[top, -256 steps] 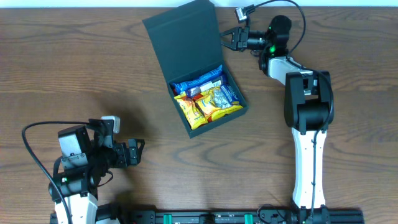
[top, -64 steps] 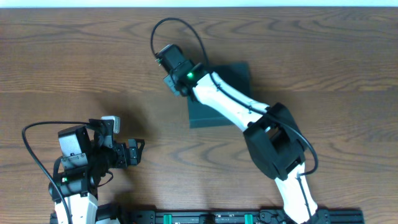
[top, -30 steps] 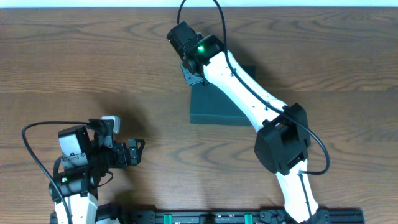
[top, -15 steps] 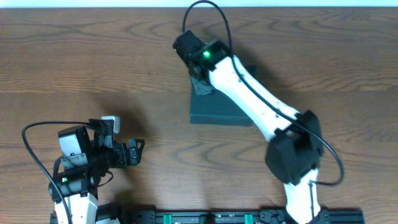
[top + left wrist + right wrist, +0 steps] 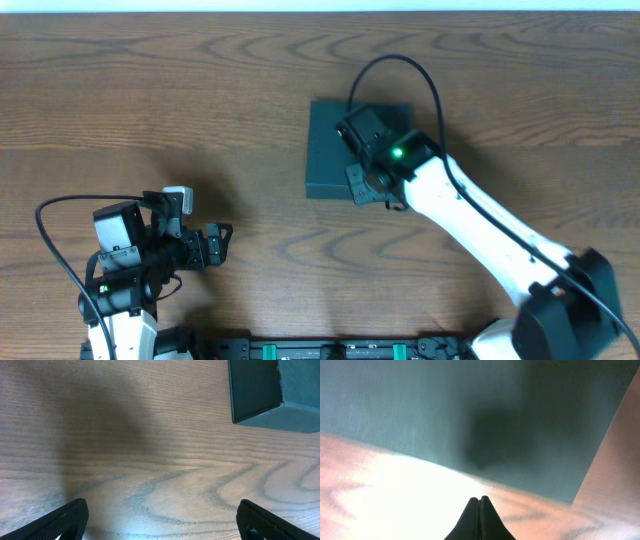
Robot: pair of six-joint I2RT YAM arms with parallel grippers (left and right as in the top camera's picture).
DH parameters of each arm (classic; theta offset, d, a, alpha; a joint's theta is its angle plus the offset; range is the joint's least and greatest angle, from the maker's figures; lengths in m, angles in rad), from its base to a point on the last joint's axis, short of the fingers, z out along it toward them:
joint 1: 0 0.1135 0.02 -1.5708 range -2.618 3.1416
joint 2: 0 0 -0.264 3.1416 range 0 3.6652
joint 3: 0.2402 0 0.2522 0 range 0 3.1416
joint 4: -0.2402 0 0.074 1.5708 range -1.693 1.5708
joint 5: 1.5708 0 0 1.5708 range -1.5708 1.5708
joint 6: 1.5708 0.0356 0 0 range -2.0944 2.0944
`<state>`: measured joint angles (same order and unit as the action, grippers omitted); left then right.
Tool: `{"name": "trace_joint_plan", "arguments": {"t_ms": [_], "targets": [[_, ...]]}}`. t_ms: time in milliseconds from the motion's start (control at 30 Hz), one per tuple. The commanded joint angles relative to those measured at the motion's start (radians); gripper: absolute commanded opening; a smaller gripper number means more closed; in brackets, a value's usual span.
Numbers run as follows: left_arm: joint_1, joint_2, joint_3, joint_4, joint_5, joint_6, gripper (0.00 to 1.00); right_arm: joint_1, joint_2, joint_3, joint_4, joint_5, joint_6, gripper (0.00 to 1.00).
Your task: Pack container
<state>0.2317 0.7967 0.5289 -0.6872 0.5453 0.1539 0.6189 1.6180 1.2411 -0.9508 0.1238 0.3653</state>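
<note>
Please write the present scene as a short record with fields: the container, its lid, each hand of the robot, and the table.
container: dark teal square box, lying flat on the table
lid: closed, so the contents are hidden
right hand: shut, holding nothing, at the near edge of the container; contact cannot be told
left hand: open wide, empty, low over bare wood, apart from the container
table: brown wood grain

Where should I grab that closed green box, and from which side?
Probably the container by its left edge, pinched top to bottom, low from the left: it lies flat, lid closed, looks too wide to span, and the right gripper sits at its near edge.
</note>
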Motion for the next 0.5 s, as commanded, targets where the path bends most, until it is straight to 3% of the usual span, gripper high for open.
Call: {"name": "trace_joint_plan", "arguments": {"t_ms": [0,167,467], "targets": [[-0.005,0.000,-0.001,-0.001,-0.003,-0.004,0.96,0.003,-0.058,-0.063,0.004,-0.040,0.061,0.02],[-0.005,0.000,-0.001,-0.001,-0.003,-0.004,0.95,0.016,-0.079,-0.165,0.040,-0.045,0.090,0.02],[-0.005,0.000,-0.001,-0.001,-0.003,-0.004,0.95,-0.030,-0.079,-0.326,0.277,-0.018,0.093,0.02]]}}
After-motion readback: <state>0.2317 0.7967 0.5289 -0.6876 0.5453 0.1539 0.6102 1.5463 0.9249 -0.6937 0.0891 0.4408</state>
